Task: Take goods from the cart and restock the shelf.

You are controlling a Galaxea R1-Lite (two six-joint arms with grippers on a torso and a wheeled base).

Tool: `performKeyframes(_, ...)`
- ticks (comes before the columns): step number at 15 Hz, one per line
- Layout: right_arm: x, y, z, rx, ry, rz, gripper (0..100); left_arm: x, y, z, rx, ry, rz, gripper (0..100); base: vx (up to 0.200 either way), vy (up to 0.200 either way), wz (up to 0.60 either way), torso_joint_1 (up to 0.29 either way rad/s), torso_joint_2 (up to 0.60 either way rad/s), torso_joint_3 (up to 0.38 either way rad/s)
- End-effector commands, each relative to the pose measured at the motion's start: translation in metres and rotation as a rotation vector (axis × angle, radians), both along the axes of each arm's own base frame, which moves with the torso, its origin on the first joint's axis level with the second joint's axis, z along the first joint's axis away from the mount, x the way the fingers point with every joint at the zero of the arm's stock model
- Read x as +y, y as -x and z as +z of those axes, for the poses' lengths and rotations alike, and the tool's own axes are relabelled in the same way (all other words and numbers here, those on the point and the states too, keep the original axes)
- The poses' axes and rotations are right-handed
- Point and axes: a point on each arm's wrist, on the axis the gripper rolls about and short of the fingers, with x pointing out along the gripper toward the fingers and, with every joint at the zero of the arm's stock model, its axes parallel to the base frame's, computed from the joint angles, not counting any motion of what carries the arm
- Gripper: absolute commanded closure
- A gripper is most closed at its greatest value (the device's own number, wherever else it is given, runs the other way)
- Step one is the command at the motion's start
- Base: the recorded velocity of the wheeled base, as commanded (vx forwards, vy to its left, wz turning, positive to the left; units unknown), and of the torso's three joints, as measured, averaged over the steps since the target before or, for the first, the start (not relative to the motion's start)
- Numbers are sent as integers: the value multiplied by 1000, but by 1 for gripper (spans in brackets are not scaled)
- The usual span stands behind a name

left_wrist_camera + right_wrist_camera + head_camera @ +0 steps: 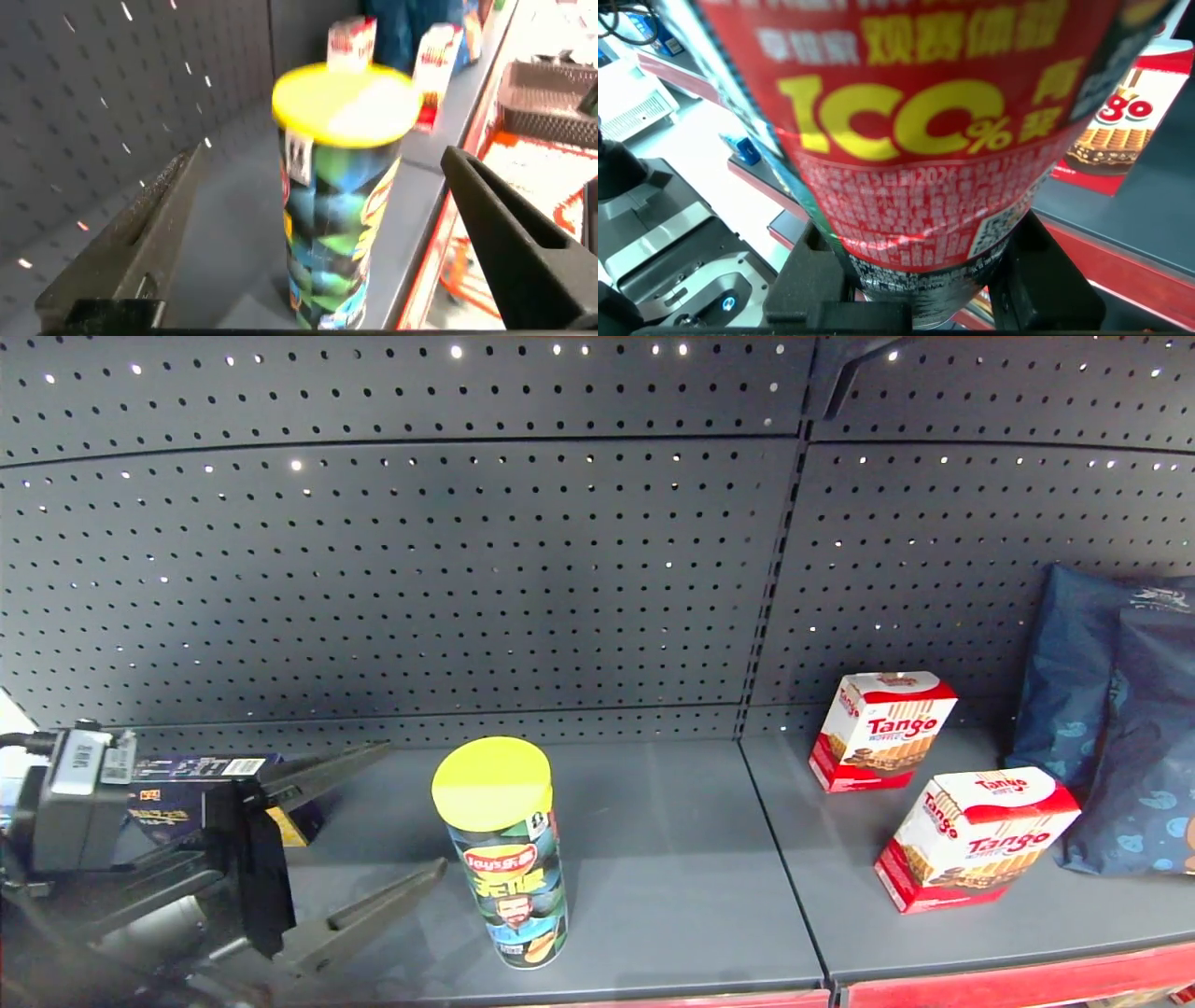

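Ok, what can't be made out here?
- Dark blue box, head view: the open left gripper and its arm cover its near side.
- Blue bags, head view: cut off by the right edge.
- Red canister, in the right gripper, right wrist view: its ends run past the edges, and it covers most of a wafer box.

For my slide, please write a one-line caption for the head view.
Left gripper, fingers open, just short of a yellow-lidded can standing on the shelf; two boxes farther right.
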Motion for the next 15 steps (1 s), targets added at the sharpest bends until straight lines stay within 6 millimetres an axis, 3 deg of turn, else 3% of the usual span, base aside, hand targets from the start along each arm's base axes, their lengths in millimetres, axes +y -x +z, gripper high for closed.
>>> performKeyframes(1, 0, 1, 1, -7, -3, 1, 100, 8, 18, 18, -87, 35, 25, 0, 0, 0, 0, 0, 0, 0)
performKeyframes(3, 0, 1, 3, -14, -6, 1, 100, 12, 37, 29, -117, 89, 17, 0, 0, 0, 0, 0, 0, 0)
performKeyframes(8, -1, 3, 4, -31, -13, -1, 100, 31, 86, 22, -94, 94, 172, 0, 0, 0, 0, 0, 0, 0)
performKeyframes(11, -2, 4, 5, -43, -18, -2, 100, 35, 142, 17, -109, 142, 271, 0, 0, 0, 0, 0, 0, 0)
performKeyframes(15, -4, 7, 5, -63, -28, -18, 100, 38, 210, -4, -66, 169, 357, 0, 0, 0, 0, 0, 0, 0)
